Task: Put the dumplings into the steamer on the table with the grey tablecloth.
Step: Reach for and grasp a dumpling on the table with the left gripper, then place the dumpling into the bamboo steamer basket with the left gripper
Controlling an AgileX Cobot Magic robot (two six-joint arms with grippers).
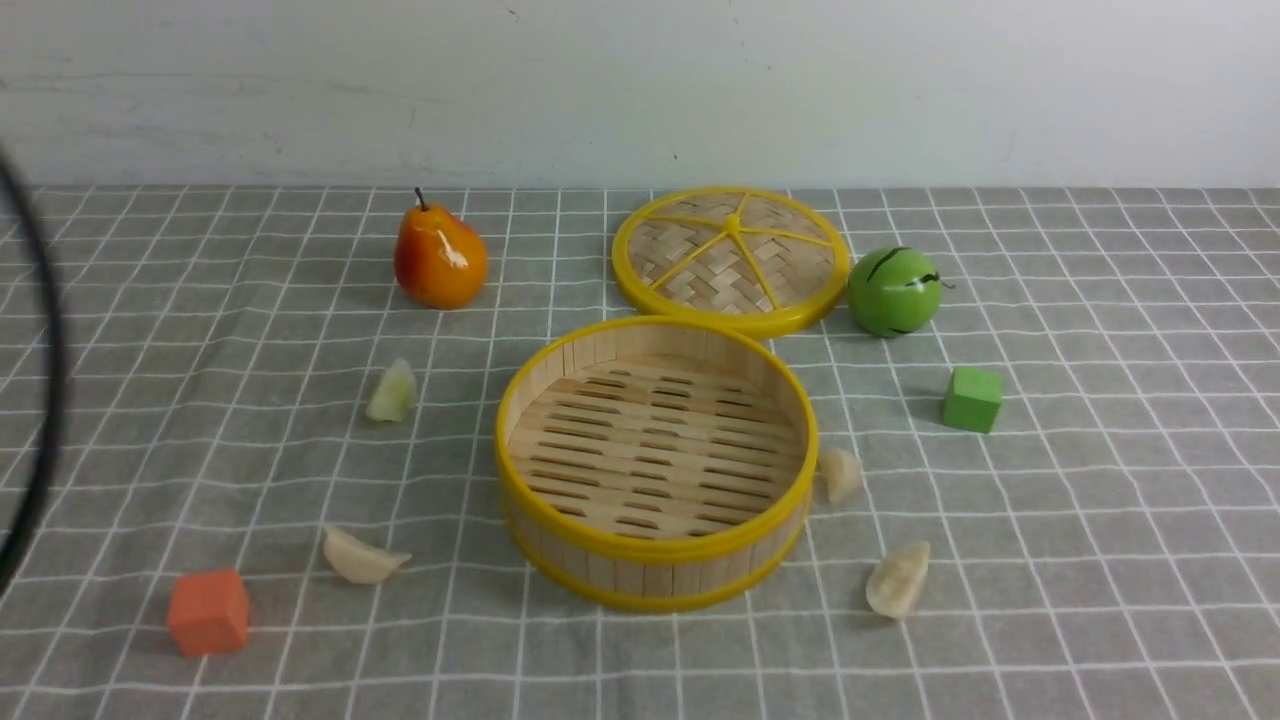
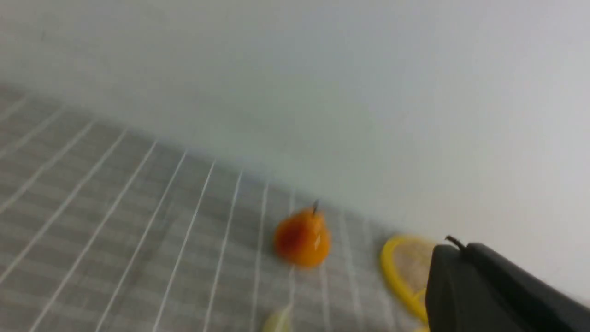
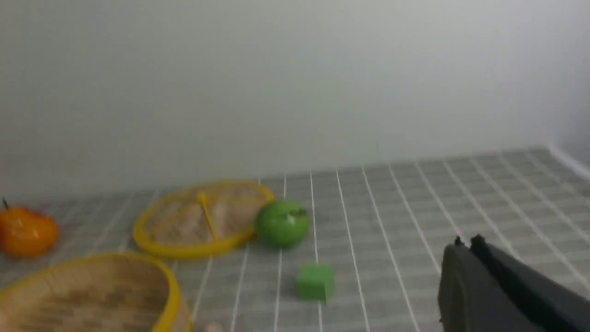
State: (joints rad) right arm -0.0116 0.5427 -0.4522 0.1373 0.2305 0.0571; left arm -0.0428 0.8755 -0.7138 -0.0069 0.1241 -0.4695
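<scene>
Bamboo steamer [image 1: 650,572]: empty, four dumplings [image 1: 362,556] scattered around it.
Left hand [image 2: 451,249], right hand [image 3: 465,245]: closed, nothing held.
Likely step: first pickup; a hand must be opened.

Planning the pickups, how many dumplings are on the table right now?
4, all outside the steamer: greenish dumpling left of it, second dumpling front-left by the orange cube, third dumpling beside its right wall, fourth dumpling front-right. None appears hidden.
</scene>
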